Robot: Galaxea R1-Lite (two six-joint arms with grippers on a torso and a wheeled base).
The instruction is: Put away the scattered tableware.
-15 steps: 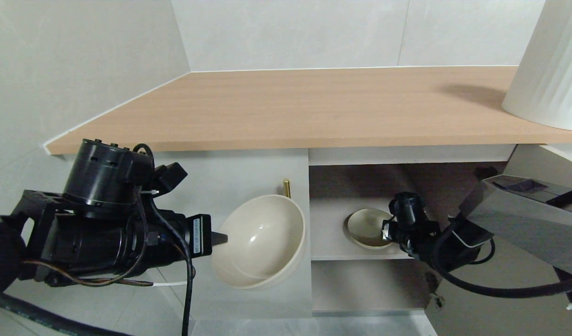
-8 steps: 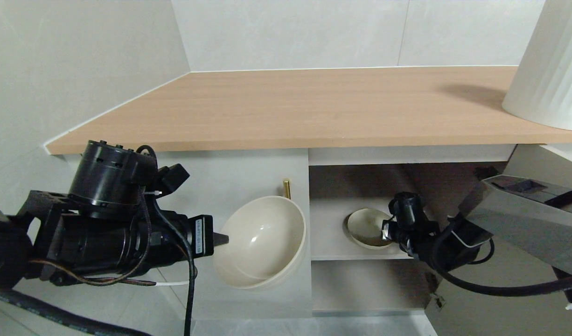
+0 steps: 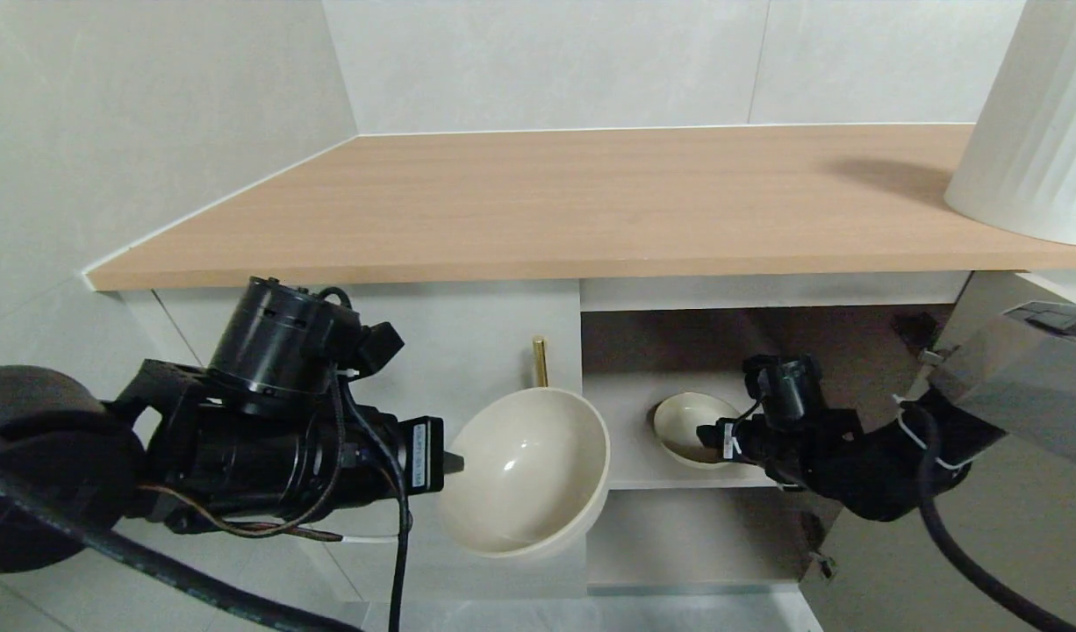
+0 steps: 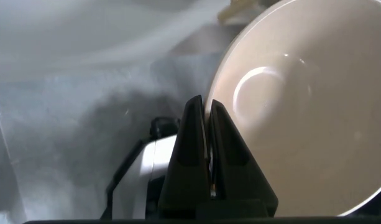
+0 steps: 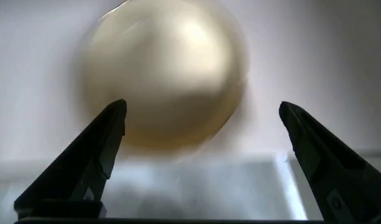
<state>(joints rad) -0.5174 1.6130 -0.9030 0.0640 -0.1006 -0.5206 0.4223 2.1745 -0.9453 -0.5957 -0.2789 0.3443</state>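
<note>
A large cream bowl hangs tilted in front of the closed cabinet door, held by its rim in my left gripper; the left wrist view has that bowl pinched between the shut fingers. A smaller cream bowl rests on the shelf inside the open cabinet. My right gripper sits just at the shelf's front, beside that bowl. In the right wrist view the small bowl lies beyond the wide-apart fingers, with nothing between them.
A wooden countertop runs above the cabinet, with a white ribbed container at its right end. The closed left door carries a brass handle. The open cabinet door swings out at the right. Tiled walls enclose the back and left.
My left arm has carried the large bowl right and slightly down, toward the cabinet opening. The right gripper has drawn back a little from the small bowl on the shelf.
</note>
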